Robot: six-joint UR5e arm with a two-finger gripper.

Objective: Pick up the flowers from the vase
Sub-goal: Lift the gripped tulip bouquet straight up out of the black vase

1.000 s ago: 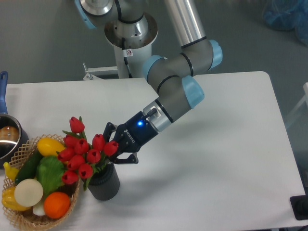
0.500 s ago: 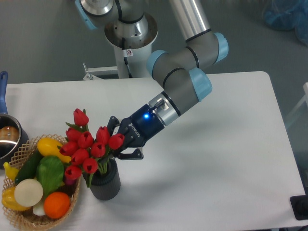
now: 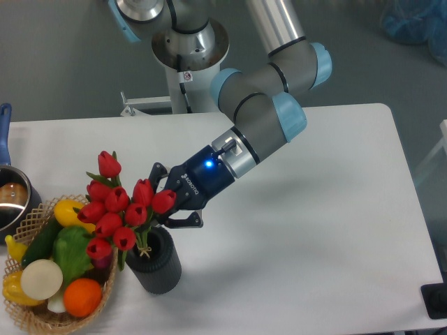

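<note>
The gripper reaches in from the right at a slant and meets the flowers just behind and below the red buds, where the stems gather. Its jaws appear closed around the bunch, though the buds hide the actual contact, so a firm hold is a judgement rather than something plainly seen. The stems run down into the mouth of the vase, which stands upright on the worktop just beside the wicker basket of plastic fruit and vegetables. Whether the stem ends have cleared the rim cannot be told. The grasp looks made and the lift partial; what is left is to draw the bunch fully out and clear of the vase.
</note>
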